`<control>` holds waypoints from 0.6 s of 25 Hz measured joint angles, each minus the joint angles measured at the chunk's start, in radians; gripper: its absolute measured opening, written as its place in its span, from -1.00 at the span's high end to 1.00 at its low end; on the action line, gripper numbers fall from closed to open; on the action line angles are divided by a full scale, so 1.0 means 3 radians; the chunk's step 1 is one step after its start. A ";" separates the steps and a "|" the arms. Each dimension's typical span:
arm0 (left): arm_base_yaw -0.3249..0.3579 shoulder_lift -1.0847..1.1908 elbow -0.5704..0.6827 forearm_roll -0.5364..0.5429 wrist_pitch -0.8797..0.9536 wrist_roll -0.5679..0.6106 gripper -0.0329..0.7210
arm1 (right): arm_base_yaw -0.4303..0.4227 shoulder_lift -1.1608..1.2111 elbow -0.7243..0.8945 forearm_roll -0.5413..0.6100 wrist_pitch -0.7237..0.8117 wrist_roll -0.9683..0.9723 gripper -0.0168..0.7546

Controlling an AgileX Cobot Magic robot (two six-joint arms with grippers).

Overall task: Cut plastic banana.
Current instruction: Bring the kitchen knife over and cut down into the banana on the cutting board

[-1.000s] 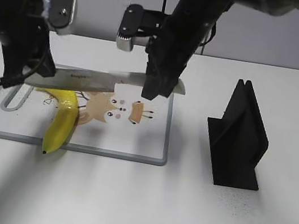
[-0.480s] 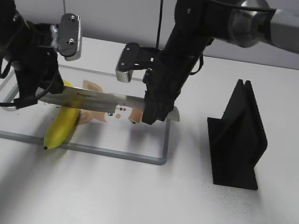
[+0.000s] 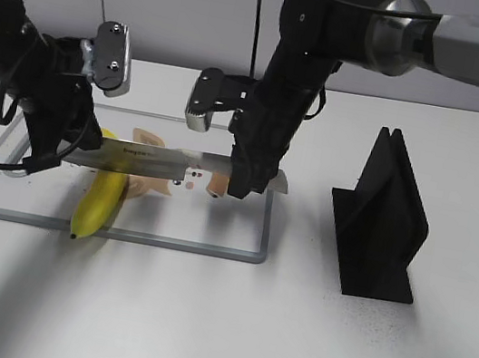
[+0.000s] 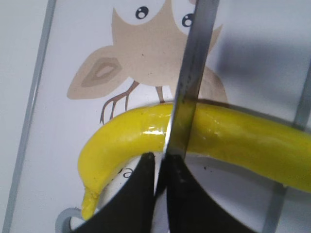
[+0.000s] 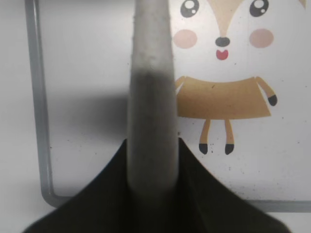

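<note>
Plastic banana (image 3: 98, 197) at 7 o'clock on the board (image 3: 209, 249), under the knife (image 3: 146, 160) clamped at both ends by left hand (image 3: 58, 151) and right hand (image 3: 247, 180); left wrist: blade square across; right wrist: handle gripped, so press straight down evenly.

The banana (image 4: 146, 133) runs off the left wrist view's right edge, so its far end is unseen, and the knife (image 4: 192, 82) covers a strip of it just ahead of the jaws. Between the right jaws, the knife handle (image 5: 150, 97) is blurred.
</note>
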 joint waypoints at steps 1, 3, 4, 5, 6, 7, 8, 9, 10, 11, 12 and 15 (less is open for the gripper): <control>0.0000 0.0000 0.0000 0.0001 0.0009 0.0000 0.81 | 0.0000 0.0000 0.0000 0.0000 -0.0002 0.0000 0.49; 0.0000 0.0000 -0.0003 -0.0018 0.0018 0.0000 0.81 | 0.0000 0.0000 0.0000 0.0000 -0.0002 0.0000 0.49; 0.0003 0.0000 -0.0003 -0.0032 0.0025 0.0001 0.81 | 0.0000 0.0000 0.0000 0.0000 -0.0002 -0.0003 0.49; 0.0006 0.0003 -0.0003 -0.0038 0.0033 0.0004 0.81 | 0.0000 0.0000 0.0000 0.0006 -0.0002 -0.0003 0.49; 0.0006 0.0003 -0.0003 -0.0048 0.0032 0.0008 0.81 | 0.0000 0.0000 0.0000 0.0010 -0.0002 -0.0003 0.49; 0.0006 0.0003 -0.0003 -0.0051 0.0032 0.0008 0.81 | 0.0000 0.0000 0.0000 0.0010 -0.0002 -0.0003 0.49; 0.0009 0.0003 -0.0003 -0.0054 0.0035 0.0008 0.81 | 0.0000 0.0000 0.0000 0.0012 -0.0002 -0.0003 0.49; 0.0010 0.0003 -0.0003 -0.0058 0.0039 0.0008 0.81 | -0.0003 0.0000 0.0000 0.0012 -0.0002 -0.0003 0.49; 0.0013 0.0003 -0.0003 -0.0064 0.0042 0.0008 0.81 | -0.0004 0.0000 0.0000 0.0012 -0.0002 -0.0003 0.49; 0.0013 0.0003 -0.0003 -0.0067 0.0042 0.0008 0.81 | -0.0004 0.0000 0.0000 0.0012 -0.0002 -0.0003 0.49; 0.0013 0.0003 -0.0003 -0.0075 0.0046 0.0008 0.81 | -0.0004 0.0000 0.0000 0.0012 -0.0002 -0.0006 0.49; 0.0016 0.0003 -0.0003 -0.0092 0.0049 0.0014 0.81 | -0.0004 0.0000 0.0000 0.0012 -0.0002 -0.0006 0.49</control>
